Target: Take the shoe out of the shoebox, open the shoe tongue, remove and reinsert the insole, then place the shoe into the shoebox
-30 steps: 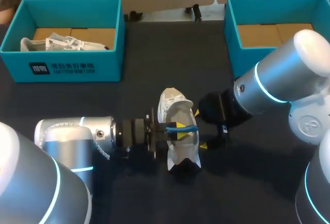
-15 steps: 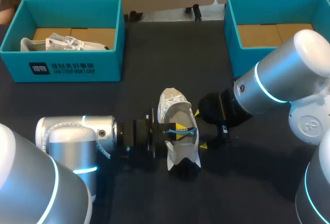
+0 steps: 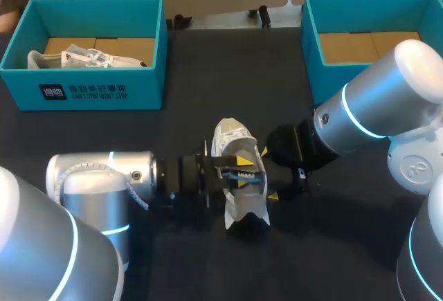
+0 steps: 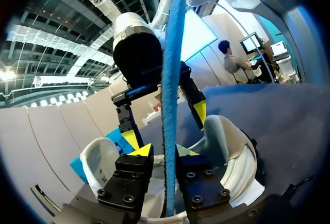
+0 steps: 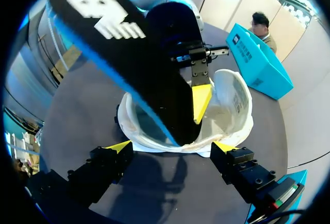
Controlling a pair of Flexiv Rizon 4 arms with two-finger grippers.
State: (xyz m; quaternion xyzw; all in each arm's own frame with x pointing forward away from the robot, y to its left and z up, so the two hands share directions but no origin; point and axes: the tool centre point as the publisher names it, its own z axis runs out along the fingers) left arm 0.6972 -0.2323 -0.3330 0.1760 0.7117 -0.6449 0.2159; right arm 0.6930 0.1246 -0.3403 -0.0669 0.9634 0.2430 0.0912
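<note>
Dark table [image 3: 228, 73] is carrying two teal boxes at the back: the right shoebox [image 3: 311, 59] is running off the edge, and the left shoebox [image 3: 104, 93] is holding a second shoe [image 3: 83, 59]. Mid-table the white shoe [image 3: 232, 135] is lying with its middle covered by the left gripper [image 4: 166, 152]. That gripper is partly open around the blue-edged insole [image 4: 172, 80] on edge, its lower end sinking out of sight inside the shoe. The right gripper [image 5: 172, 147] is standing spread wide at the shoe's right side; contact is hard to tell.
</note>
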